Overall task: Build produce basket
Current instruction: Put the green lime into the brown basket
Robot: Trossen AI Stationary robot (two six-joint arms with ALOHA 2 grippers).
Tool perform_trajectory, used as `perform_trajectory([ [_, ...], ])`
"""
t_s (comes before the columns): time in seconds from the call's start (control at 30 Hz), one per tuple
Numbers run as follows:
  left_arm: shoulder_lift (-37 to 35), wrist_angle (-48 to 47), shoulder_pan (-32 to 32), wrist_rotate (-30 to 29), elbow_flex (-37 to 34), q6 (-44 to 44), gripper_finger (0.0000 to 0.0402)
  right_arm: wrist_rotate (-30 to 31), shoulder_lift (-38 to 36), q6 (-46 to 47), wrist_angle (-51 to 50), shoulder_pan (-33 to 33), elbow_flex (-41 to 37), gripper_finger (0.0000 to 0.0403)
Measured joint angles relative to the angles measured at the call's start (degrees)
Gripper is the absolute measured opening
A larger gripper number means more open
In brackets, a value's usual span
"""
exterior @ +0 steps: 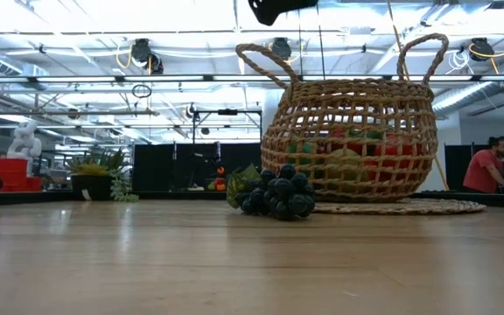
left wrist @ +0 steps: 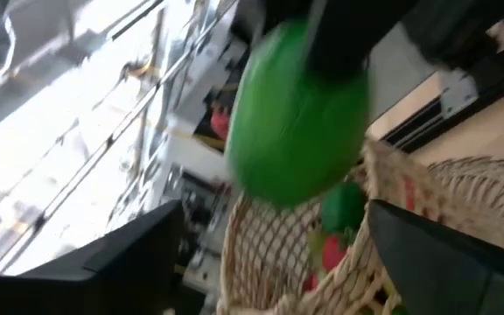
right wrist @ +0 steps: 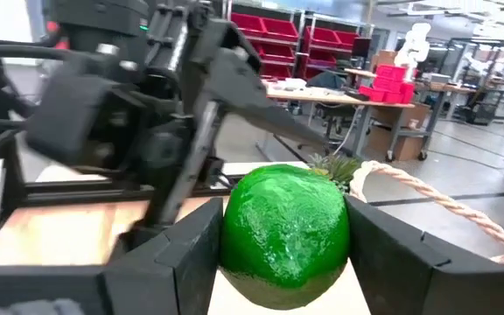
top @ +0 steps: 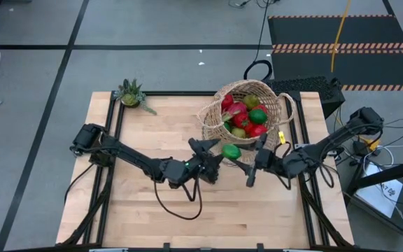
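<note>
The right gripper [right wrist: 280,262] grasps a lime [right wrist: 285,229] between its fingers, beside the basket [top: 278,112]; the left gripper [left wrist: 269,254] faces it with fingers spread, released, the lime just beyond their tips. This looks like a handover, though blur hides any contact. To do it well, the right arm should keep its squeeze firm, lift clear of the rim, and release over the fruit [top: 242,115] already inside. Grapes [exterior: 278,194] lie on the wooden table [top: 145,210]; a plant [top: 131,94] stands at the far corner, a workshop beyond.
</note>
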Motion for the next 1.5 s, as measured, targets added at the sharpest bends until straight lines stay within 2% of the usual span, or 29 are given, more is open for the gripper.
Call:
perform_trajectory([
  [0.17, -1.9, 0.3, 0.07, -3.7, -0.09, -4.57, 0.0386, 0.02, -2.08, -3.8, -0.23, 2.31, 0.0, 0.0216],
  [0.33, -4.58, -1.43, 0.03, -9.23, -0.07, -10.45, 0.0369, 0.09, -3.92, -7.77, -0.25, 5.13, 0.0, 0.0216],
  [0.4, -6.31, -4.89, -0.08, -9.45, -0.07, -13.86, 0.0357, 0.11, -4.63, -9.63, -0.26, 6.1, 0.0, 0.0216],
  [0.5, -8.36, -11.58, -0.27, -8.29, -0.02, -21.01, 0.0337, 0.13, -5.44, -12.8, -0.32, 7.62, 0.0, 0.0216],
  [0.67, -11.27, -20.76, -0.31, -1.42, -0.02, -31.61, 0.0304, 0.12, -5.64, -18.56, -0.36, 10.11, 0.0, 0.0216],
  [0.77, -12.19, -23.68, -0.31, 2.77, -0.02, -34.72, 0.0286, 0.12, -5.64, -22.73, -0.34, 11.45, 0.0, 0.0216],
  [1.03, -12.36, -24.31, -0.37, 6.02, -0.02, -35.67, 0.026, 0.12, -5.62, -33.6, -1.11, 15.16, 0.0, 0.0216],
  [1.33, -12.35, -23.97, -0.37, 6.53, -0.02, -37.17, 0.0258, 0.14, -5.62, -47.27, -1.11, 16.99, 0.0, 0.0216],
  [1.5, -12.35, -23.82, 0.13, 9.84, -0.02, -39.23, 0.0257, 0.16, -5.62, -53.81, -1.12, 16.97, 0.0, 0.0216],
])
